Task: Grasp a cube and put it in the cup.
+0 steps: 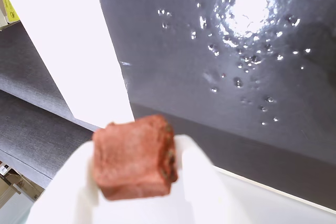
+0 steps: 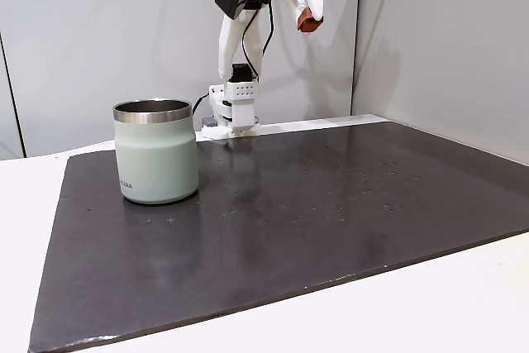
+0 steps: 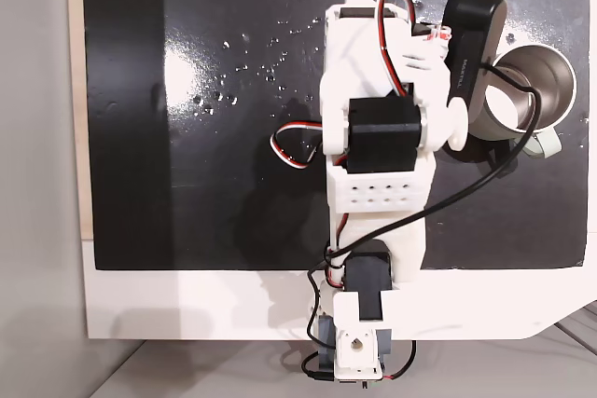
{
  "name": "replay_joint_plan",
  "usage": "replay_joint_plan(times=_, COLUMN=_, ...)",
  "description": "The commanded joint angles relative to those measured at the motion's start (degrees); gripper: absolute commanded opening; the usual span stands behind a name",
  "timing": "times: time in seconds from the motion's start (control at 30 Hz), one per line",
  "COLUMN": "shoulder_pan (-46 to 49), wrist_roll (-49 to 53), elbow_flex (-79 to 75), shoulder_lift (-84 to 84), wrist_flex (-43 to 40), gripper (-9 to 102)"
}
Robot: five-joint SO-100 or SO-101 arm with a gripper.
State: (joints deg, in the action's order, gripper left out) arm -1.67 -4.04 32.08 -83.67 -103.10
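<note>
The cube is held clamped in the gripper high above the mat, at about two o'clock from the cup in a fixed view, so an early release would likely miss the rim.

One cube shows, low in the wrist view. One cup stands at middle left of a fixed view. One gripper appears at that view's top.
</note>
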Motion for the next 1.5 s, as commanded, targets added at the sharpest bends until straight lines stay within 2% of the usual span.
replay_joint_plan(times=0.0, shoulder_pan=0.6, wrist_roll=-0.5, elbow_flex=0.4, shoulder_lift=-3.9, wrist_flex=0.0, gripper=8)
replay_joint_plan(times=0.23, shoulder_pan=5.4, wrist_roll=0.6, elbow_flex=0.4, shoulder_lift=-4.5, wrist_flex=0.0, gripper=8)
replay_joint_plan(times=0.97, shoulder_pan=31.5, wrist_roll=11.3, elbow_flex=-2.6, shoulder_lift=-4.5, wrist_flex=1.4, gripper=8)
replay_joint_plan(times=1.23, shoulder_pan=37.5, wrist_roll=15.2, elbow_flex=-3.6, shoulder_lift=-0.6, wrist_flex=2.3, gripper=8)
replay_joint_plan(times=1.47, shoulder_pan=38.2, wrist_roll=19.2, elbow_flex=-3.7, shoulder_lift=3.1, wrist_flex=1.7, gripper=8)
